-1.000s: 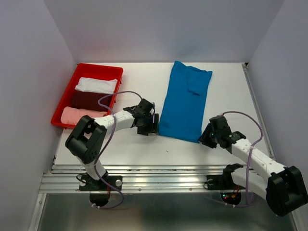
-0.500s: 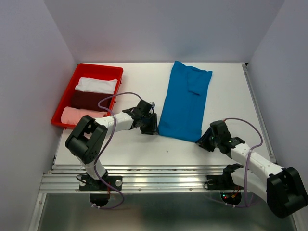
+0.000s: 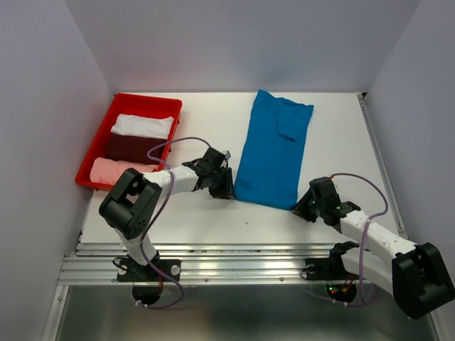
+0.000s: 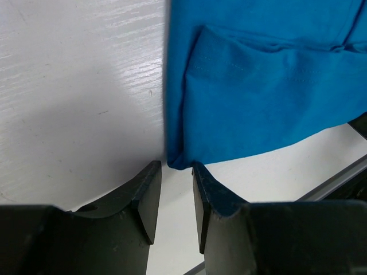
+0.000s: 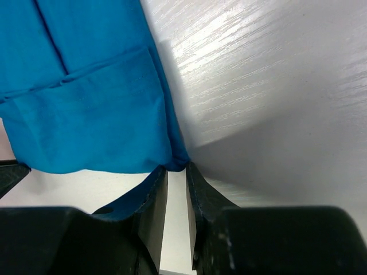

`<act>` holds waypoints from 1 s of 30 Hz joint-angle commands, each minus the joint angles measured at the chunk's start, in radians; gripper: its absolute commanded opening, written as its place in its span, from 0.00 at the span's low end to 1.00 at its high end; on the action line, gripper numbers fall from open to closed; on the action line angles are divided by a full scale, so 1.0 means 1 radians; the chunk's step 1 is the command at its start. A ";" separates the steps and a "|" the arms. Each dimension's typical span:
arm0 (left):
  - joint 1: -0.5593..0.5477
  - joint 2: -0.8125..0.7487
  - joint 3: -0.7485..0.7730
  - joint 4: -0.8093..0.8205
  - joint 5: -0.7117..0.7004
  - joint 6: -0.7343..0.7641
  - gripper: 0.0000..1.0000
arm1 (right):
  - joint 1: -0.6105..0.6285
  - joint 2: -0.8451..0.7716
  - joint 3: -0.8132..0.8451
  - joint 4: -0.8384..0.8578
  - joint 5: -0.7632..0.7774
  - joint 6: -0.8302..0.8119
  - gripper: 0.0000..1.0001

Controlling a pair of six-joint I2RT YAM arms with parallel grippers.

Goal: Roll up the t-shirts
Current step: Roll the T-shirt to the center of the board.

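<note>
Left gripper (image 4: 175,172) beside near-far blue t-shirt (image 4: 269,86)

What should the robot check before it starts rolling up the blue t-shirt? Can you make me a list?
1. Left claw at the near-left corner of the bright blue cloth t-shirt: ok.
2. Right claw at its near-right corner: ok.
3. Corners really pinched: cannot tell; the cloth only meets the claw tips.
4. Shirt folded into a long flat strip: ok.
5. Red plastic tray off to the side, out of the way: ok.
</note>
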State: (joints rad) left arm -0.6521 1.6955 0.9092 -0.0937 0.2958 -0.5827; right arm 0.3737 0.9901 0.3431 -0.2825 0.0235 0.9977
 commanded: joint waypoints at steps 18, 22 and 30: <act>0.005 0.009 0.028 0.037 0.057 -0.006 0.00 | -0.004 0.013 0.034 0.039 0.049 -0.033 0.06; 0.006 -0.023 0.042 0.020 0.060 -0.012 0.00 | -0.004 0.001 0.046 0.031 0.047 -0.044 0.01; 0.009 -0.048 0.121 -0.052 0.054 -0.009 0.00 | -0.004 -0.031 0.103 -0.021 0.087 -0.065 0.01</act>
State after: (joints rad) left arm -0.6495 1.7153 0.9653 -0.1139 0.3435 -0.5934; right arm 0.3737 0.9863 0.3794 -0.2951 0.0570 0.9604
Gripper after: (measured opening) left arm 0.019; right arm 0.019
